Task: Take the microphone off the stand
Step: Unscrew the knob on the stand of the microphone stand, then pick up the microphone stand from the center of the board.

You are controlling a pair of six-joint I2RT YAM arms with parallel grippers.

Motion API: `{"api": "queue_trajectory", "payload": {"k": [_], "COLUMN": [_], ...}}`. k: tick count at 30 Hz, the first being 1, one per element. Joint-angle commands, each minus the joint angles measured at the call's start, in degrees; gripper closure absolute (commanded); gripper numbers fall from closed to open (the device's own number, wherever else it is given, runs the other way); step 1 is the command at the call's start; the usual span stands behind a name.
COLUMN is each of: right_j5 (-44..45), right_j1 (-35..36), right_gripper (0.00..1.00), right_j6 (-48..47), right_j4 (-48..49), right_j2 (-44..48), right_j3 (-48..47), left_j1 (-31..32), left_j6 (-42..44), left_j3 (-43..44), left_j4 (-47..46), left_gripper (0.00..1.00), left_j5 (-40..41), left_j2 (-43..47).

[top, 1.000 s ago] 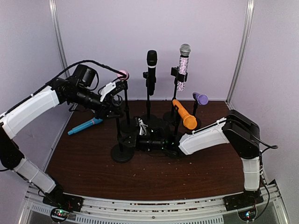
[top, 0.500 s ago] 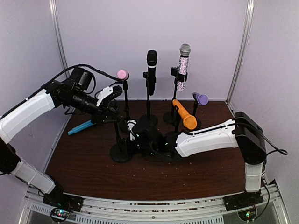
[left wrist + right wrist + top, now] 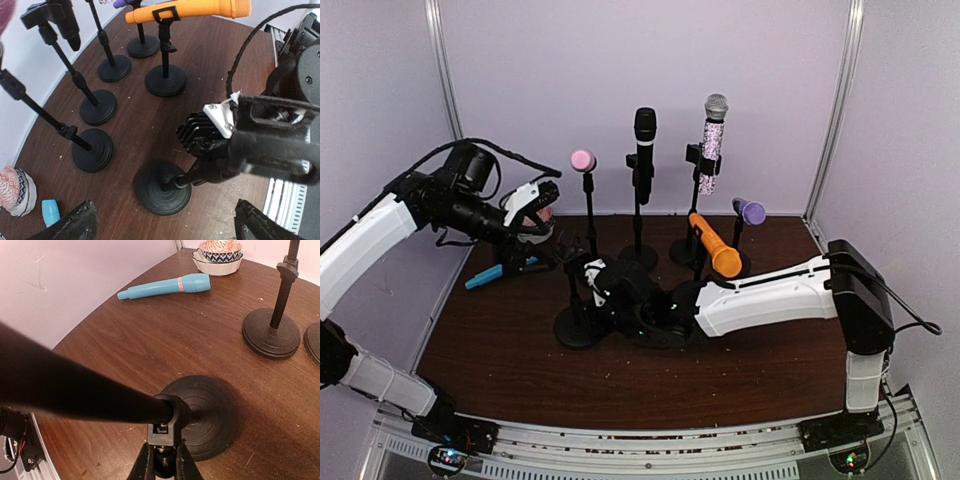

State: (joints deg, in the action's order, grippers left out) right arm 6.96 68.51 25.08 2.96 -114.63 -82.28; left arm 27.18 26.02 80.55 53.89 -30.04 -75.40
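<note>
Caught the left gripper (image 3: 164,210) flung wide open and holding nothing, hovering high over the left side of the table (image 3: 620,385), just left of the pink microphone (image 3: 583,159) and clear of its stand. Looked down through that wrist camera onto a cluster of round black bases on dark wood. Found the right gripper (image 3: 163,454) stretched low across the middle, its white forearm lying almost level above the tabletop. Saw its fingers pinched tight on the front stand (image 3: 215,412), clamped on a black joint of the pole just above the round base. Spotted the blue microphone (image 3: 165,286) off any stand, lying flat on the wood near the left edge. Noted its thick end just beside a patterned bowl (image 3: 218,255), and the whole thing well apart from the clamped stand. Counted five more up on stands behind. Picked out that pink one at the left, then the black microphone (image 3: 645,135) upright in the middle. Followed on to the glittery microphone (image 3: 710,150) upright beside it. Marked the orange microphone (image 3: 715,248) tilted in its clip, head toward the front. Closed the row with the purple microphone (image 3: 749,211) sitting low at the right.
</note>
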Motion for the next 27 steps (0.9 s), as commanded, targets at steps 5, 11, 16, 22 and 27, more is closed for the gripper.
{"api": "queue_trajectory", "payload": {"k": [5, 11, 16, 22, 27], "right_j5": [3.05, 5.24, 6.77, 10.91, 11.74], "right_j1": [-0.22, -0.05, -0.13, -0.09, -0.19], "right_gripper": [1.0, 1.0, 0.71, 0.0, 0.0], "right_j6": [-3.88, -4.34, -4.6, -5.31, -6.82], "right_j4": [-7.43, -7.81, -4.87, 1.86, 9.36], "right_j2": [-1.85, -1.82, -1.74, 3.63, 10.49], "right_j3": [-8.38, -9.83, -7.2, 0.08, 8.85], "left_j1": [-6.53, -6.54, -6.55, -7.93, -8.33], "left_j6": [-0.76, -3.71, -5.51, -6.38, -6.3], "left_j3": [-7.34, -10.27, -11.15, -10.28, -9.6], "left_j4": [0.22, -3.02, -5.89, -6.4, -6.49], "left_gripper": [0.05, 0.08, 0.12, 0.13, 0.14], "left_j5": [-7.13, -8.47, -8.27, -8.12, -8.44], "left_j2": [7.08, 6.15, 3.28, 0.7, 0.64]}}
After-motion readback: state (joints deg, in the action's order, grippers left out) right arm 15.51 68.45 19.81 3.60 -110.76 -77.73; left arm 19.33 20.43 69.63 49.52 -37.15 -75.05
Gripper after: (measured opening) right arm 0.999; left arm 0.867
